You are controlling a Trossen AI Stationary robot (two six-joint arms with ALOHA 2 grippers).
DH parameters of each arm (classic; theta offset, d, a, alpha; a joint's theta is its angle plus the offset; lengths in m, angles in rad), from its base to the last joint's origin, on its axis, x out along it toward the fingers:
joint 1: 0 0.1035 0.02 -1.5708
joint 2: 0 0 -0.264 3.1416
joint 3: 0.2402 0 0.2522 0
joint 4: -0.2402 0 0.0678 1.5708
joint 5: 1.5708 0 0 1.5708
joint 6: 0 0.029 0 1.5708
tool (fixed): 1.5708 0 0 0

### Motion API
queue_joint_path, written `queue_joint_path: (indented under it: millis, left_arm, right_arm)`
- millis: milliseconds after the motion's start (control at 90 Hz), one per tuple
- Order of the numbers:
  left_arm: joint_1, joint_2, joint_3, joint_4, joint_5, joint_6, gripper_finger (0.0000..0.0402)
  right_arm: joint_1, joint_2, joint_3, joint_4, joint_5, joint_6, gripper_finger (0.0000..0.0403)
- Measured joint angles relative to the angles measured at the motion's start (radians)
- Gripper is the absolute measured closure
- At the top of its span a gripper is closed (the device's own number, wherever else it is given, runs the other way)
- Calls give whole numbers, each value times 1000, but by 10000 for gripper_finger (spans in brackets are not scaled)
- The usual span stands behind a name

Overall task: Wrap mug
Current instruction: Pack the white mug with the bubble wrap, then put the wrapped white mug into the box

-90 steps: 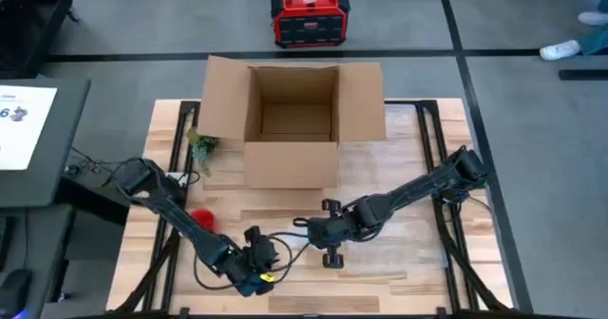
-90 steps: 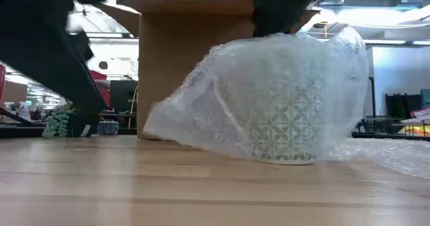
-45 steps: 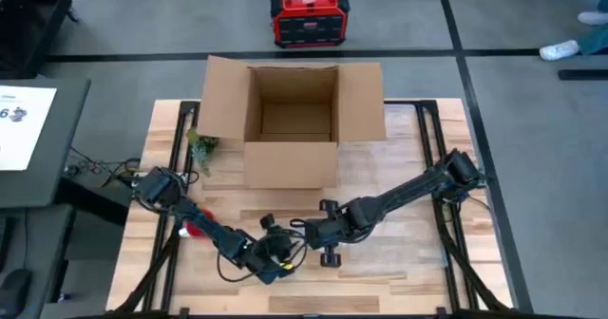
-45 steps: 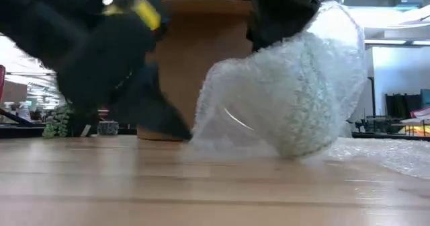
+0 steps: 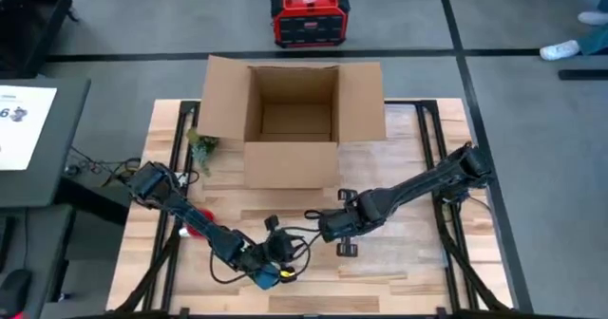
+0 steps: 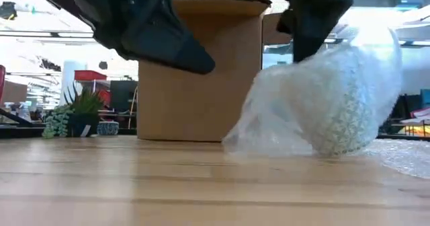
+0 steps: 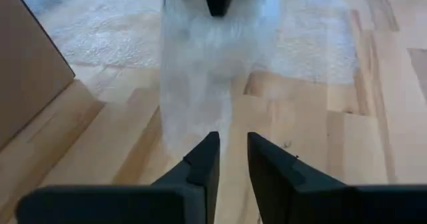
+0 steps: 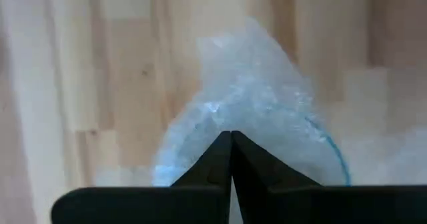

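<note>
Mug, patterned white ceramic under soft clear bubble wrap, tilts near my desk's front edge. Right tool pinches wrap; left tool hovers, slightly parted, empty. Fragile, slippery: I'd grip loose film.

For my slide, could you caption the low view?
Right gripper pinches bubble wrap around the tilted mug.

One digit, "6", is read on the white sheet (at the table's left side). Nothing else is legible.
</note>
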Motion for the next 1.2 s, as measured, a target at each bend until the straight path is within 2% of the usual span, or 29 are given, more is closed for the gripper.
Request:
queue_joint_path:
  millis: [156,589,889,1044,1200]
  left_arm:
    - [0,0,0,0,3,-4,346]
    - [-19,0,0,-23,13,-57,346]
    - [-24,0,0,-22,13,-78,346]
    - [-24,0,0,-20,16,-87,346]
    - [-24,0,1,-19,22,-90,346]
  right_arm:
    - [-1,-3,-7,-26,10,2,403]
    - [-13,-12,-223,71,3,8,403]
    - [-14,-55,-348,216,-48,-3,403]
    - [-16,-133,-327,198,-50,-29,403]
    - [-14,-276,-302,211,-52,-38,403]
